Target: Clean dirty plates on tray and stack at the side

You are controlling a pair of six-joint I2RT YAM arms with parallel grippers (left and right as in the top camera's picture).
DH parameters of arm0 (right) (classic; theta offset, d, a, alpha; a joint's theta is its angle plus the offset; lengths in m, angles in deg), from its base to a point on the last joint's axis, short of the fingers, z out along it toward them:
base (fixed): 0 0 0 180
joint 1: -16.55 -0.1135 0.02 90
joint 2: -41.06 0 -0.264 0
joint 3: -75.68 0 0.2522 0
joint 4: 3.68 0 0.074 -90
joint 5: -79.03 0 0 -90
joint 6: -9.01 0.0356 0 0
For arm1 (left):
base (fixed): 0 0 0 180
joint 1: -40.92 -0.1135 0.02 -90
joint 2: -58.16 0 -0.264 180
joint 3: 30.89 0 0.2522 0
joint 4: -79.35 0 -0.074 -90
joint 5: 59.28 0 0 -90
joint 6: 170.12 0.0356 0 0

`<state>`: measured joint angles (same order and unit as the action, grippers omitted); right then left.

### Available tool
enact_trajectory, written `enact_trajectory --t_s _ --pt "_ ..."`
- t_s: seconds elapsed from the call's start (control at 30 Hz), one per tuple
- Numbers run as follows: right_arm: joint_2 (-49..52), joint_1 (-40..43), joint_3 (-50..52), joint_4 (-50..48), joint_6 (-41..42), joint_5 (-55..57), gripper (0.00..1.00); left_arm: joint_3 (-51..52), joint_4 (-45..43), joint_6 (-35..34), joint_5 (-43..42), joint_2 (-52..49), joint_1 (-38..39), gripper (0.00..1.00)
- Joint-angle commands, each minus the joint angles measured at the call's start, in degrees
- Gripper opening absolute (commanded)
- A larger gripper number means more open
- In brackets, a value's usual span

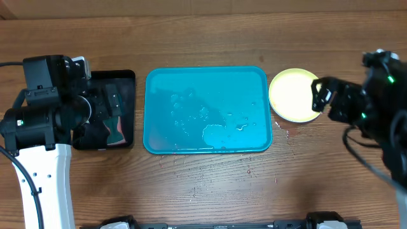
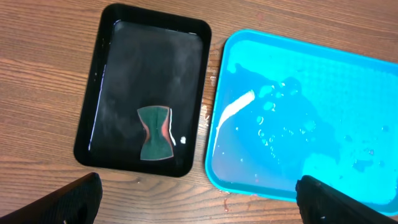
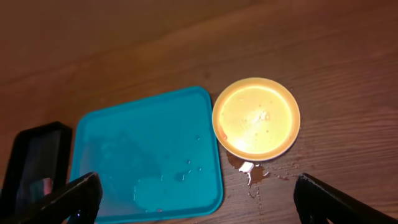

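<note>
The turquoise tray [image 1: 206, 79] lies mid-table, wet with droplets and holding no plates; it also shows in the left wrist view [image 2: 348, 74] and the right wrist view [image 3: 124, 137]. A stack of plates with the yellow-green plate [image 1: 291, 94] on top sits on the table right of the tray, also seen in the right wrist view [image 3: 256, 118]; the plates under it are hidden. My left gripper [image 2: 199, 202] is open and empty, above the table near the black tray. My right gripper [image 3: 196, 199] is open and empty, high above the table near the plate stack.
A smaller black tray [image 1: 127, 79] [image 2: 118, 74] left of the turquoise one holds water and a green-and-red sponge [image 2: 155, 133]. Water is spilled on the wood beside the plate stack [image 3: 252, 171] and in front of the tray [image 1: 197, 172].
</note>
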<state>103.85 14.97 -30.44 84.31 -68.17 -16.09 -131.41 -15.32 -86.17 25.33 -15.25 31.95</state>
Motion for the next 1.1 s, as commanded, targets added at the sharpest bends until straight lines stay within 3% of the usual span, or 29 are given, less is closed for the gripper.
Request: enact_trajectory --t_s 0.0,0.3,0.63,0.77,1.07 --pt "-1.53 -0.28 -1.16 -0.13 -0.87 -0.72 1.0 -0.72 0.0 -0.81 -0.61 -0.48 0.0 1.0" --pt "-1.55 -0.42 -1.03 2.03 -0.9 1.33 1.0 -0.72 0.0 -0.81 -0.59 -0.48 0.0 1.0" --pt "-2.95 -1.29 1.97 -9.14 -2.32 4.42 1.0 -0.72 0.0 -0.79 -0.59 -0.48 0.0 1.0" --pt "-8.04 -1.25 11.37 -20.7 -3.91 4.39 1.0 -0.72 0.0 -0.79 -0.59 -0.48 0.0 1.0" --pt "-28.72 -0.96 48.17 -53.59 -5.84 4.44 1.0 -0.72 -0.02 -0.81 -0.59 -0.48 0.0 1.0"
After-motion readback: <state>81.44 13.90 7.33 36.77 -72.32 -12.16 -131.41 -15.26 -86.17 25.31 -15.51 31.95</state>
